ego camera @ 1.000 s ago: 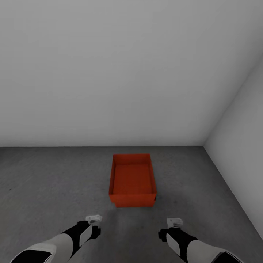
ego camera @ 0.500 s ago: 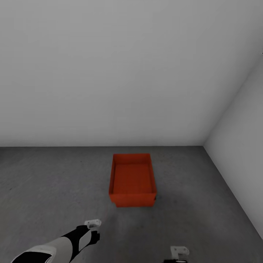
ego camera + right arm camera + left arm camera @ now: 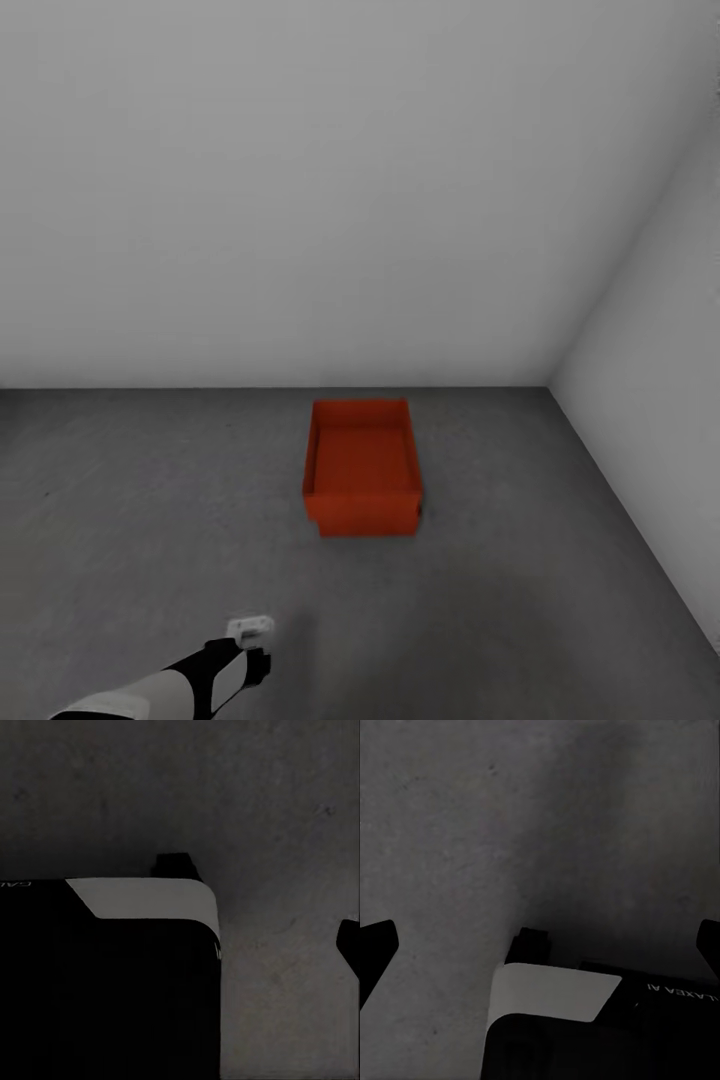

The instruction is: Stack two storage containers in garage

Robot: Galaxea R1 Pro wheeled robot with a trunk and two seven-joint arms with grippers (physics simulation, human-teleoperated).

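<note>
A red-orange open-top storage container (image 3: 362,462) rests on the dark grey concrete floor (image 3: 150,500) of the garage, close to the pale back wall. A second red-orange edge (image 3: 366,524) shows under its front, set slightly off, as if one bin sits on another. My left gripper (image 3: 250,630) hangs low and well short of the bins, off to their left. In the left wrist view its fingertips (image 3: 375,945) stand far apart over bare floor, so the left gripper (image 3: 540,945) is open and empty. One fingertip (image 3: 349,941) of my right gripper (image 3: 180,945) shows, spread wide, over bare floor.
Pale grey walls meet in a corner (image 3: 552,384) behind and to the right of the bins. Both wrist views show a black and white part of my own body (image 3: 555,997) over the concrete.
My right arm has dropped out of the head view and the left arm has drawn back lower. The whole view has shifted, so the bins look a little farther off.
</note>
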